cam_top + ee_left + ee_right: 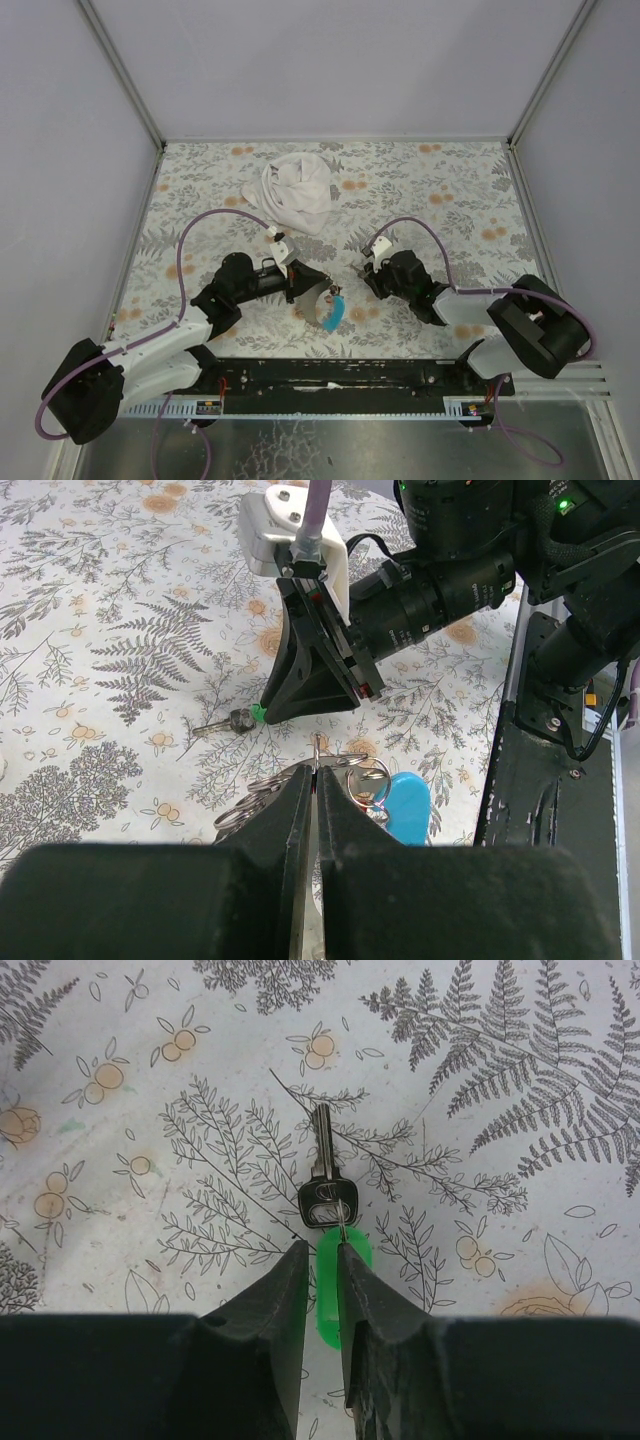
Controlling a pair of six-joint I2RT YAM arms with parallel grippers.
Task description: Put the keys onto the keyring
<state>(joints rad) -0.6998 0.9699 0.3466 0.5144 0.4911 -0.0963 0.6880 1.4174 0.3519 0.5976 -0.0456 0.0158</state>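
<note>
In the left wrist view my left gripper (316, 772) is shut on a thin metal ring of the keyring (364, 777), held well above the table. More rings hang at its left and the light-blue piece (405, 805) lies at its right. In the top view this gripper (312, 290) sits beside the light-blue piece (333, 312). My right gripper (322, 1255) is down at the table, its jaws nearly together on the green plastic tag (330, 1295) of a key (326, 1195). The key's dark head and metal blade lie flat, pointing away. That key also shows in the left wrist view (228, 723). No red or yellow key is in view.
A crumpled white cloth (298, 190) lies at the back centre of the leaf-patterned table (450, 200). The two grippers face each other a short way apart at the table's near middle. The black base rail (340, 375) runs along the near edge.
</note>
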